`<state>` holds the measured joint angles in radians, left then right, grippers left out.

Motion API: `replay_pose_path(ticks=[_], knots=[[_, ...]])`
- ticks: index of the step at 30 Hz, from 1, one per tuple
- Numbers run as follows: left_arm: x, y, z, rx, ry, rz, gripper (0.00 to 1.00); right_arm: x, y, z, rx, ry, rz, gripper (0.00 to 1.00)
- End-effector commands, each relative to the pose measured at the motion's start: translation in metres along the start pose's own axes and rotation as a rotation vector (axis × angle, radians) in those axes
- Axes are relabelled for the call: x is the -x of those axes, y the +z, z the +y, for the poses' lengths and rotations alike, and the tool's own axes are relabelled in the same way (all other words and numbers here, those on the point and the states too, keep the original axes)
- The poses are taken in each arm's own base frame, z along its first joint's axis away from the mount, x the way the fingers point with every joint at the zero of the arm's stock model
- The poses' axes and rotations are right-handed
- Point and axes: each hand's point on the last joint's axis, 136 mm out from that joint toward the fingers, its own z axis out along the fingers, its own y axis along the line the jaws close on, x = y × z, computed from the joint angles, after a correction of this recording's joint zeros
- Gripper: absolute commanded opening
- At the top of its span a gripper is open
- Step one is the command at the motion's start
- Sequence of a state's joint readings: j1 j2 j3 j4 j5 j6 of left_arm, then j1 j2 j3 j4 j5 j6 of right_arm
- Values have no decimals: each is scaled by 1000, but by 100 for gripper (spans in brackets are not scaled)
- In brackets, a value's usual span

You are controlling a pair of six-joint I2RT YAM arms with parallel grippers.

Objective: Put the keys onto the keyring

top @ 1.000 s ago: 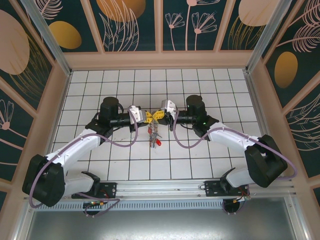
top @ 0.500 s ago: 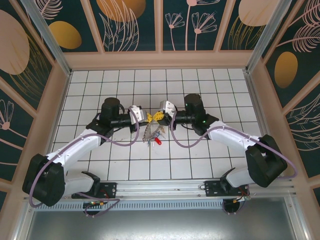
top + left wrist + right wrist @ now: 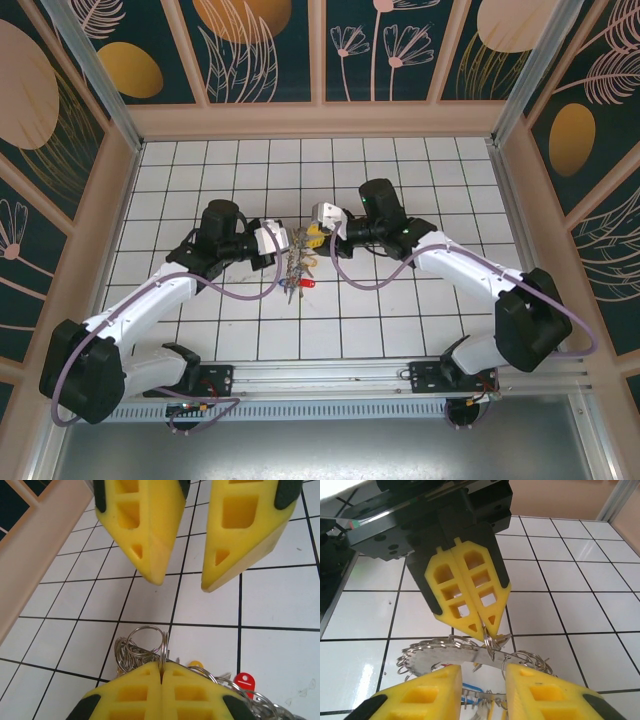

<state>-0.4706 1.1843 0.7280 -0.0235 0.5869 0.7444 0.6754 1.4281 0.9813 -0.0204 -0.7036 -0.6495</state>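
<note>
Mid-table, left hand (image 3: 161,672) pinches the keys (image 3: 296,265), bunch running near-to-far; right hand (image 3: 483,669) parted, empty.

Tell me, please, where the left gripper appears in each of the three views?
Top external: left gripper, centre, beside the keys.
Left wrist: bottom centre, shut on a wire ring.
Right wrist: upper centre, pointing down.
Shared landmark: the open right gripper facing it.
</note>
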Motion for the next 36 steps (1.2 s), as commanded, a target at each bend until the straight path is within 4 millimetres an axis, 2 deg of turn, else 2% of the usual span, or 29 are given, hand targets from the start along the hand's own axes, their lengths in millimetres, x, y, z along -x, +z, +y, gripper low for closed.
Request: replay_pose_path(ticks=[1,10,15,17,19,24,27,31,36], knots=[[22,-8,11,34,70,-41,0,5,8,-5,-15,-32,17,31],[22,-6,9,23,68,-41,0,2,26,-8,-21,-61,49,29],[25,-6,9,19,63,-57,0,-2,31,-8,-22,-66,67,24],[28,-7,9,16,61,-68,0,-3,31,-8,-23,-72,70,18],[29,-7,9,17,55,-71,0,-2,29,-7,-30,-78,61,0],[33,-7,9,13,25,-97,0,10,22,-7,-75,-94,-14,0],[31,-8,9,19,12,-106,8,27,13,-6,-109,-76,-127,0],[31,-10,10,25,-8,-124,13,45,1,-3,-145,-47,-267,0],[34,-6,10,10,-13,-143,13,51,-12,-4,-195,-44,-348,0]])
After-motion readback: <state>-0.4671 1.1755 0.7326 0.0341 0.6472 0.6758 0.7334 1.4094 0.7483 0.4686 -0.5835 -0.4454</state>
